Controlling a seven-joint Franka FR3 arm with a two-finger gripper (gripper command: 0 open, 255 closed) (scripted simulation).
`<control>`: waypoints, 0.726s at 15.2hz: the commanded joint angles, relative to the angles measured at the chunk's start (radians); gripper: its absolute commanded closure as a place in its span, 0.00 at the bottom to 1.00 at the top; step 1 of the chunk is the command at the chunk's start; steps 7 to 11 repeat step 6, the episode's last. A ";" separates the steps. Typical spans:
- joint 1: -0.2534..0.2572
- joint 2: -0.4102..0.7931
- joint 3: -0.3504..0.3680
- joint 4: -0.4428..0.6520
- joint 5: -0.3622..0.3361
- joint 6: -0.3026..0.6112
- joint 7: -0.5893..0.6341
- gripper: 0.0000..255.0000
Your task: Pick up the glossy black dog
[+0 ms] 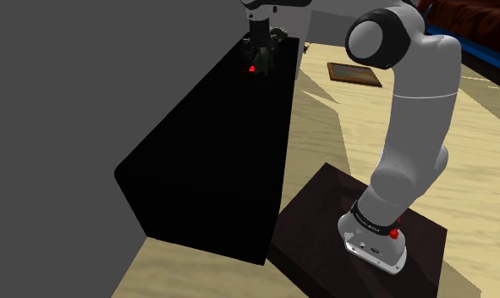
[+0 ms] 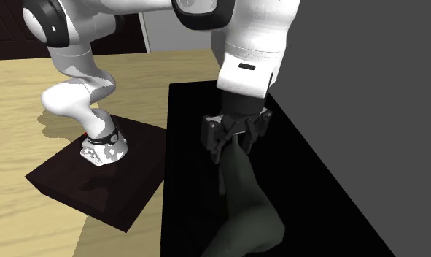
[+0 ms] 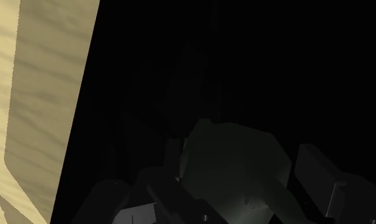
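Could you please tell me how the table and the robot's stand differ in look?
The table is pure black; the stand is dark brown. The table is taller and larger, set against the grey wall; the stand lies low on the wooden floor. The stand bears the arm; the table does not. Both are dark, flat-topped boxes.

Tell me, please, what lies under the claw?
A dark, greenish, faceted figure, apparently the dog, is under the claw, with the black tabletop around it. The claw covers its upper end; the tabletop beneath the figure is hidden.
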 commanded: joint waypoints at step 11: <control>0.002 0.023 -0.001 0.106 0.000 -0.082 -0.012 1.00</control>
